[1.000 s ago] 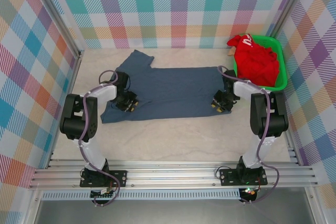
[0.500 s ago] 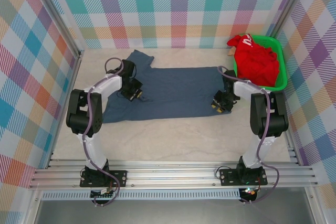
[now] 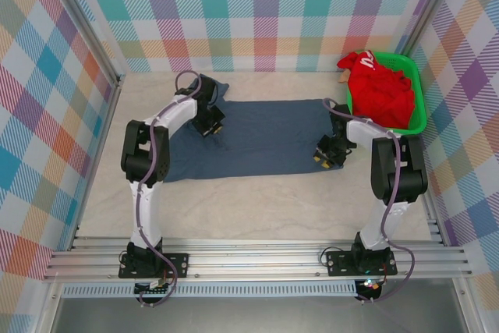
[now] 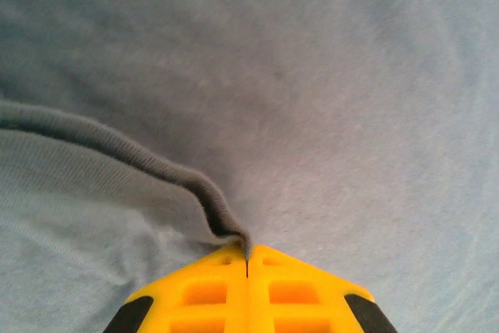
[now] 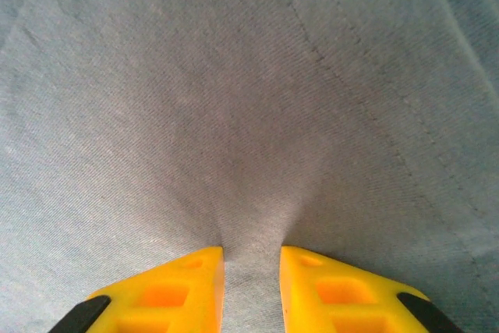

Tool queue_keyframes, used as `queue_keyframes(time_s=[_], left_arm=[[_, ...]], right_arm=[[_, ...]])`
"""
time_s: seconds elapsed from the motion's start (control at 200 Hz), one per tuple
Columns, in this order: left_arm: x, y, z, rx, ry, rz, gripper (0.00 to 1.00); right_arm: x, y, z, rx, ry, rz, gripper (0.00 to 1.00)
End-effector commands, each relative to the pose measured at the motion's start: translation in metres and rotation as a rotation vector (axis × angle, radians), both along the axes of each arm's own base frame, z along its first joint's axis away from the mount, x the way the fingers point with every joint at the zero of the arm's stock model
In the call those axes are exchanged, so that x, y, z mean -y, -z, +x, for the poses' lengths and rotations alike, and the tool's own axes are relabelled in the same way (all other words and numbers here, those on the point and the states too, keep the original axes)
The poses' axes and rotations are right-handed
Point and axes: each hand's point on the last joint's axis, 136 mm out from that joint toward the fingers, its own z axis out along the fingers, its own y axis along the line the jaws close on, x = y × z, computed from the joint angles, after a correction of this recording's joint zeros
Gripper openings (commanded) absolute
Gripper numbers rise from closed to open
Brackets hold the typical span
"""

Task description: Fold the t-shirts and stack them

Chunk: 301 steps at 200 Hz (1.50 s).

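Our left gripper [image 3: 211,125], clamped tight on a ridge of the slate-blue t-shirt [image 3: 265,139], has moved from nine o'clock up to ten, carrying the shirt's left edge inward, so the first fold is under way. The right gripper [image 3: 327,154] pinches the soft, finely woven cloth between narrow jaws at three o'clock. The crumpled red t-shirt [image 3: 380,93] waits at two o'clock in the green basket [image 3: 420,95].

Black-and-white arms [image 3: 168,118], purple cables [image 3: 141,207], yellow fingers [image 4: 203,295]

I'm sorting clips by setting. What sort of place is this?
Probably a robot test cell: plaid backdrop walls, left arm and right arm bolted to an aluminium rail, a blue t-shirt spread out.
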Motion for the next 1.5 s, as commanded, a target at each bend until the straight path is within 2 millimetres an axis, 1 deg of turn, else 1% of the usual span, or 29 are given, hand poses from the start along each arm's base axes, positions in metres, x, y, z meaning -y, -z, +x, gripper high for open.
queue_keyframes(time_s=[0.0, 0.19, 0.445, 0.56, 0.595, 0.64, 0.66, 0.685, 0.71, 0.77, 0.825, 0.905, 0.945, 1.0, 1.015, 1.035, 1.11, 1.225, 1.305, 1.4, 1.5], left_arm=[[0.004, 0.004, -0.004, -0.03, 0.085, 0.051, 0.0], [0.006, 0.003, 0.0, -0.013, 0.143, 0.075, 0.0], [0.024, 0.006, 0.003, -0.017, 0.279, 0.076, 0.0], [0.027, 0.009, 0.004, -0.014, 0.323, 0.104, 0.0], [0.026, 0.008, 0.005, -0.007, 0.331, 0.11, 0.02], [0.027, 0.008, 0.006, -0.001, 0.341, 0.114, 0.07], [0.027, 0.008, 0.007, 0.004, 0.347, 0.115, 0.13], [0.028, 0.007, 0.008, 0.009, 0.352, 0.117, 0.26], [0.028, 0.005, 0.008, 0.014, 0.356, 0.124, 0.35], [0.025, -0.004, 0.01, 0.037, 0.353, 0.152, 0.5], [0.018, -0.019, 0.011, 0.059, 0.316, 0.188, 0.56], [0.002, -0.047, 0.006, 0.083, 0.237, 0.237, 0.58], [-0.009, -0.058, -0.002, 0.084, 0.188, 0.252, 0.59], [-0.024, -0.064, -0.018, 0.054, 0.109, 0.237, 0.59], [-0.028, -0.059, -0.025, 0.03, 0.086, 0.23, 0.59], [-0.032, -0.06, -0.032, 0.02, 0.056, 0.212, 0.58], [-0.048, -0.04, -0.064, -0.065, -0.04, 0.144, 0.54], [-0.073, -0.009, -0.098, -0.163, -0.205, 0.07, 0.46], [-0.089, 0.01, -0.114, -0.213, -0.306, 0.054, 0.4], [-0.107, 0.03, -0.127, -0.258, -0.388, 0.066, 0.37], [-0.133, 0.036, -0.136, -0.279, -0.41, 0.171, 0.32]], right_arm=[[-0.005, -0.001, -0.001, -0.021, -0.013, 0.02, 0.25], [-0.006, -0.001, 0.001, -0.023, -0.012, 0.024, 0.25], [-0.006, -0.001, 0.003, -0.029, -0.012, 0.025, 0.25], [-0.007, -0.001, 0.003, -0.03, -0.013, 0.028, 0.25], [-0.008, -0.001, 0.003, -0.029, -0.016, 0.03, 0.25], [-0.008, -0.001, 0.003, -0.03, -0.017, 0.031, 0.25], [-0.008, -0.001, 0.003, -0.033, -0.017, 0.03, 0.26], [-0.008, -0.001, 0.003, -0.032, -0.019, 0.031, 0.26], [-0.009, -0.001, 0.002, -0.033, -0.02, 0.032, 0.26], [-0.008, -0.002, 0.002, -0.031, -0.023, 0.03, 0.26], [-0.008, -0.004, 0.003, -0.023, -0.028, 0.024, 0.27], [-0.003, -0.014, 0.007, 0.014, -0.038, -0.003, 0.31], [0.001, -0.02, 0.01, 0.039, -0.036, -0.023, 0.32], [0.007, -0.027, 0.012, 0.071, -0.028, -0.045, 0.33], [0.008, -0.029, 0.013, 0.078, -0.024, -0.046, 0.34], [0.01, -0.031, 0.014, 0.089, -0.017, -0.047, 0.34], [0.012, -0.031, 0.017, 0.102, 0.009, -0.032, 0.34], [0.014, -0.02, 0.018, 0.064, 0.031, -0.028, 0.32], [0.014, -0.004, 0.014, 0.004, 0.072, -0.001, 0.31], [0.02, 0.01, 0.003, -0.076, 0.109, -0.025, 0.28], [0.032, 0.015, -0.01, -0.135, 0.141, -0.092, 0.28]])
